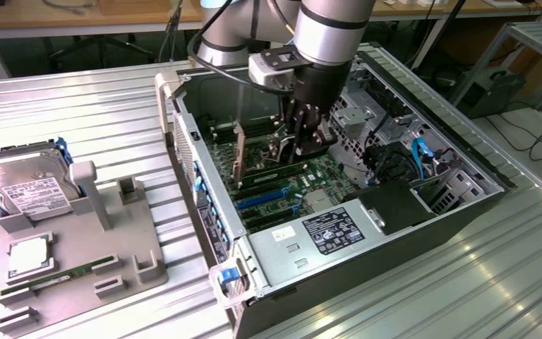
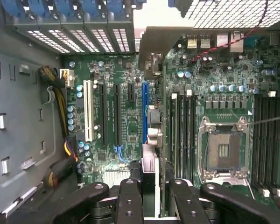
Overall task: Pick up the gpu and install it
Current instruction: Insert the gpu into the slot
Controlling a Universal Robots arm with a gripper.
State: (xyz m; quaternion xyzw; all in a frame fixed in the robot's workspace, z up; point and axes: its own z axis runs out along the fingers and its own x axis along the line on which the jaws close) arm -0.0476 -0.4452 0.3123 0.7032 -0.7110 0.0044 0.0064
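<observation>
Gripper (image 1: 295, 145) was down inside the open case (image 1: 459, 201), in the upper middle of the exterior frame. Its fingers (image 2: 130, 200) were pulled in close on the gpu (image 1: 240, 157), a thin card standing on its edge over the board (image 1: 327, 173). In the wrist view the gpu (image 2: 154, 60) ran up the middle of the frame as a thin dark edge, with its metal strip near the case's back wall. It stood just beside the blue slot (image 2: 144, 112), but I could not tell if it was pushed all the way in.

At the lower left of the exterior frame sat a grey tray (image 1: 144, 272). A hard drive (image 1: 26, 185) leaned at its far end, and a green memory stick (image 1: 54, 277) lay near its front. A silver chip (image 1: 28, 256) lay between them.
</observation>
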